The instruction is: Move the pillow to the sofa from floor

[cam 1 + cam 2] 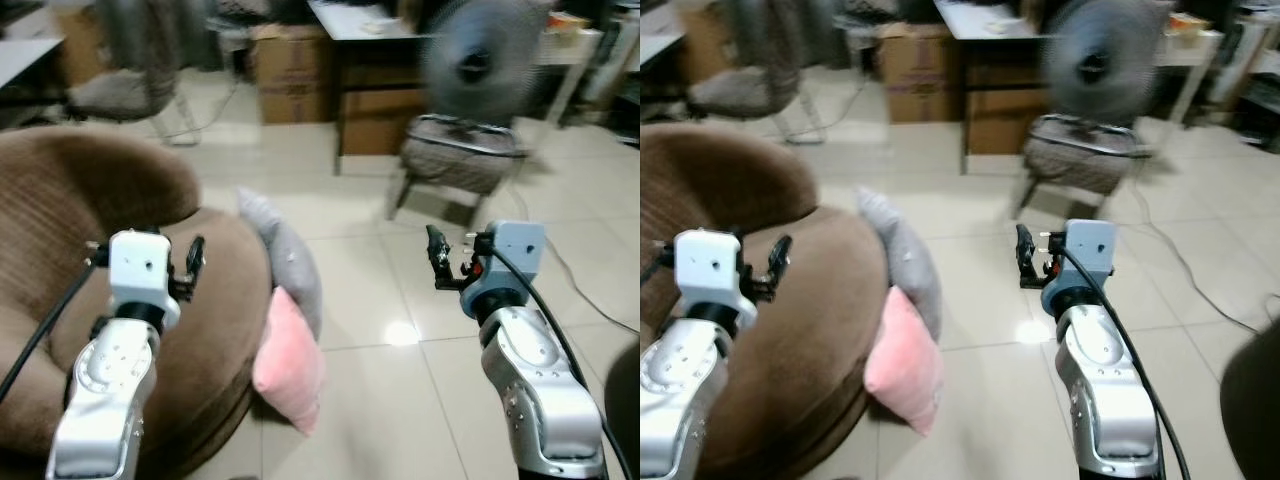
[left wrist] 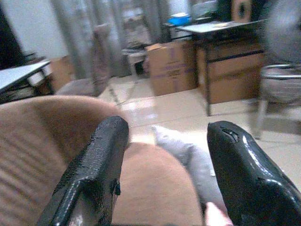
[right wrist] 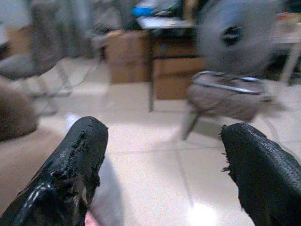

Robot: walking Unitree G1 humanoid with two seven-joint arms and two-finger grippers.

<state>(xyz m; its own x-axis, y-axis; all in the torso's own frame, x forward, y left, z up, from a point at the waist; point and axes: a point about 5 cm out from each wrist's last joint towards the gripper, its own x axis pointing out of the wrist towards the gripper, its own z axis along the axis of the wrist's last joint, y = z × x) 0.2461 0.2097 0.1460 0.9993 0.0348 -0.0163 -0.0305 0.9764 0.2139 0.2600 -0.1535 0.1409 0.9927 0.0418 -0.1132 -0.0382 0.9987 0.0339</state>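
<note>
the left gripper (image 2: 162, 165) hangs raised above the seat of the brown sofa (image 1: 60, 230), its two black fingers (image 2: 94, 169) spread wide apart with nothing between them. the sofa is a low, round, ribbed thing that takes up the near left of the room.

against the sofa's right side two pillows lean on the tiled floor (image 1: 400, 390). the grey pillow (image 1: 285, 255) stands further back, pressed to the curve of the seat, and the pink pillow (image 1: 288, 362) sits in front of it, lower end on the tiles, its upper edge touching the sofa and overlapping the grey one. neither lies on the seat.

further right, the right gripper (image 3: 164, 169) is held up over bare tiles, well apart from the pillows, fingers (image 3: 70, 165) likewise wide open and empty.

beyond it, a chair (image 1: 455, 160) with a patterned seat stands on the floor, and a round fan (image 1: 475, 62) shows behind it, blurred, possibly spinning, though the whole picture is soft. at the back are cardboard boxes (image 1: 292, 72) beside a white-topped desk (image 1: 375, 90), and far left another chair (image 1: 125, 95) beside a table edge.
</note>
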